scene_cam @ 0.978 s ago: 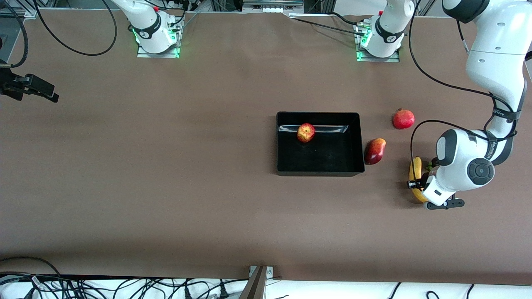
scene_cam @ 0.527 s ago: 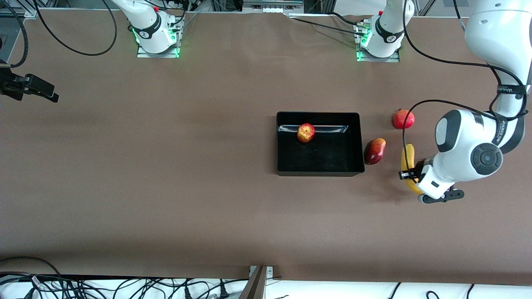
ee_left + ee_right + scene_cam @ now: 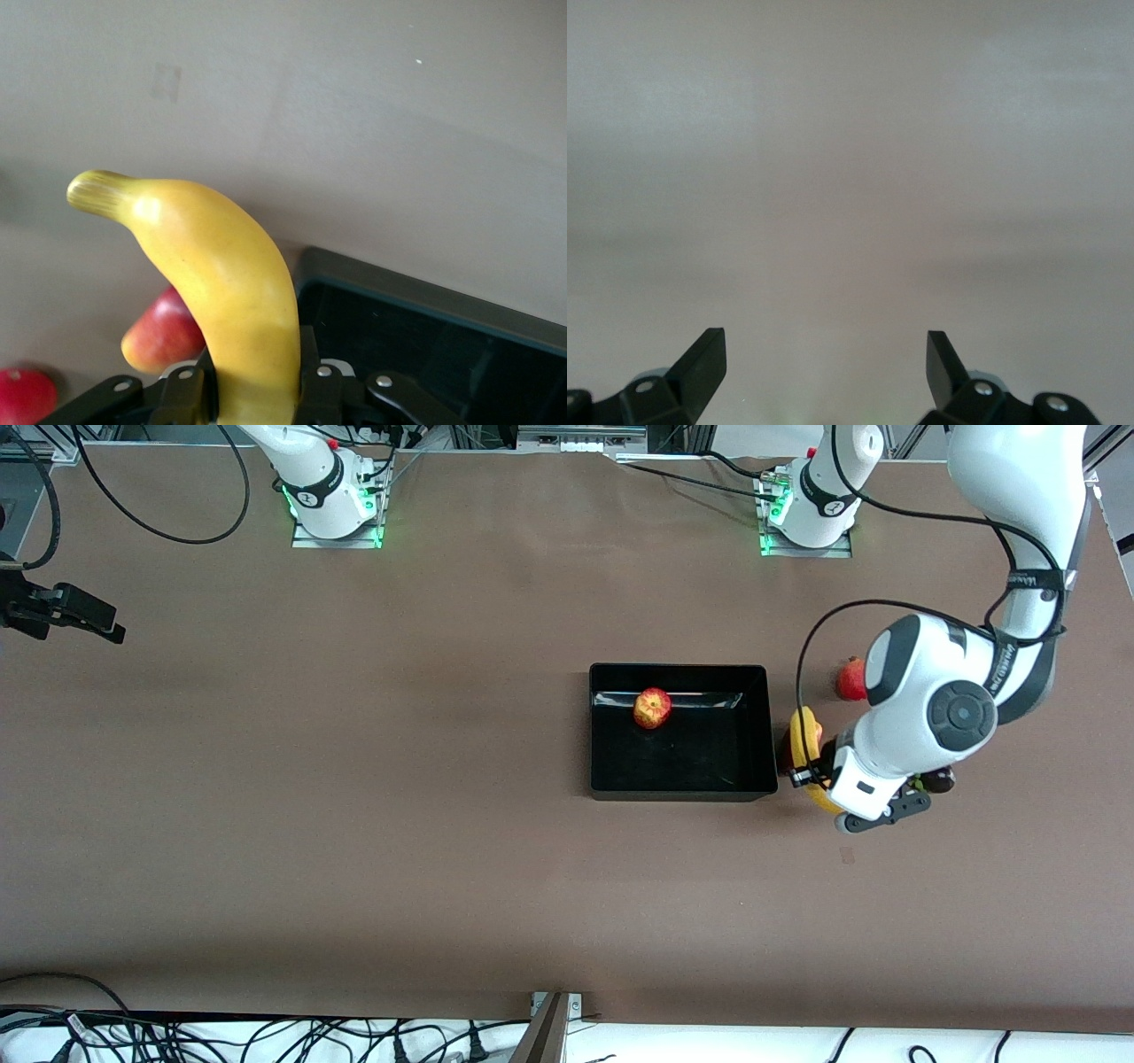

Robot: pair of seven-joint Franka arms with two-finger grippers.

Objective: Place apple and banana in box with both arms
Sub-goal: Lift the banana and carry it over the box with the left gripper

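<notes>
Even, soft overhead light fills the front view, and the brown surface (image 3: pixel 354 779) carries only faint shadows. A white glare streak lies on the box (image 3: pixel 679 731) floor. The right wrist view looks pale and washed-out; the banana (image 3: pixel 230 301) is sharp.

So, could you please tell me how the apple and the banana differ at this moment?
The apple is small, round and red with yellow streaks; the banana is long, curved and plain yellow. The apple rests inside the box, while the banana is held up in the left gripper, its fingers shut on it, over the mango just beside the box. The right gripper waits, open.
</notes>
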